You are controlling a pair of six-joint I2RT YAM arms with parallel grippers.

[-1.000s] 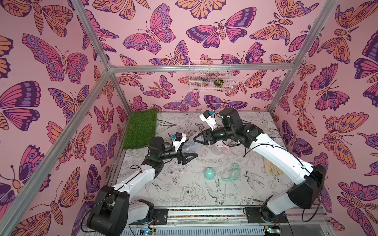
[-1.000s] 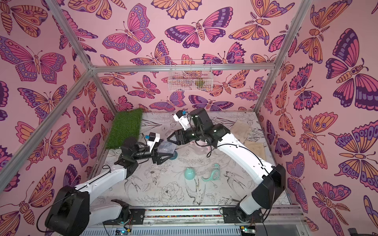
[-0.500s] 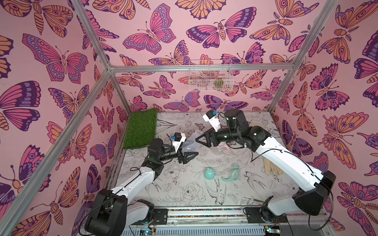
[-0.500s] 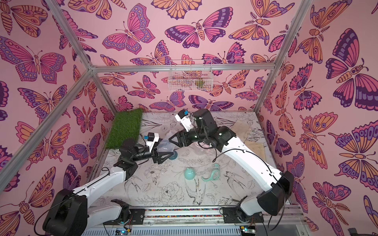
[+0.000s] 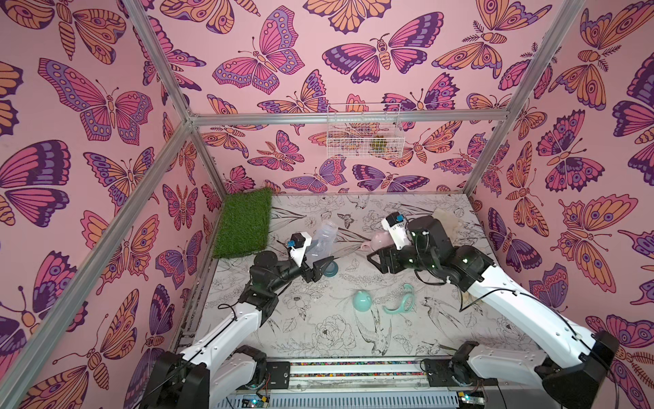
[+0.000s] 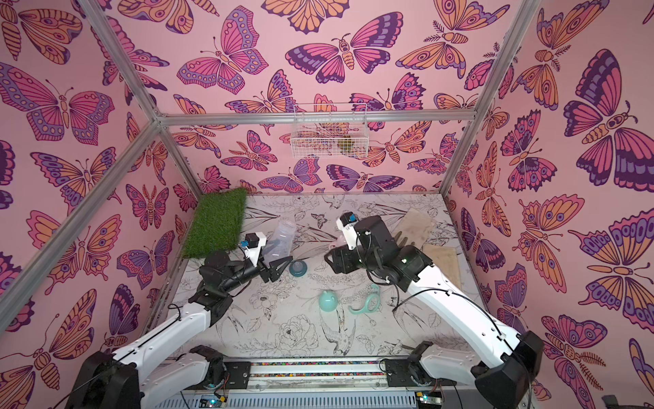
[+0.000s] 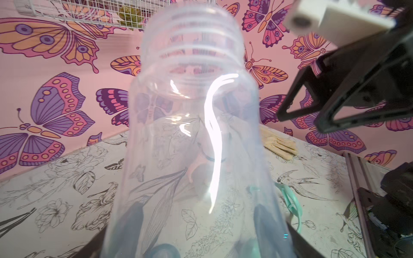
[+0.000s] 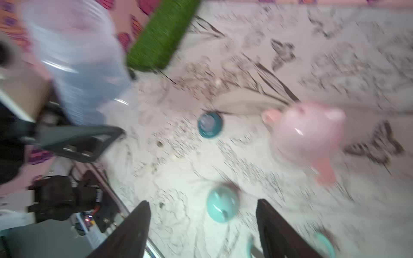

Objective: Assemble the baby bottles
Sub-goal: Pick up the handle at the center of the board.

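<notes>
Pulled back toward the right edge of the bench (image 5: 318, 336), the right end effector (image 5: 377, 260) now stands apart from the clear bottle (image 5: 322, 240) it was close against a second ago. Its jaws have spread wider. The right wrist view is blurred, but it shows both fingers (image 8: 134, 234) apart with nothing between them.

The left end effector (image 5: 315, 260) has hardly shifted. It is clamped on the base of the clear bottle, which tilts with its threaded neck toward the back edge.

A teal collar (image 5: 331, 271) with its nipple lies on the bench just beside the left fingertips. The teal dome cap (image 5: 362, 301) and the teal handle ring (image 5: 401, 301) lie near each other around the middle of the bench, on the front side of the right end effector. A pink eared dome cap (image 8: 306, 136) with a pink handle under it stands behind the right wrist, partly hidden in both top views.

A grass mat (image 5: 244, 223) fills the back left corner, and beige gloves (image 6: 414, 226) lie near the back right corner.
</notes>
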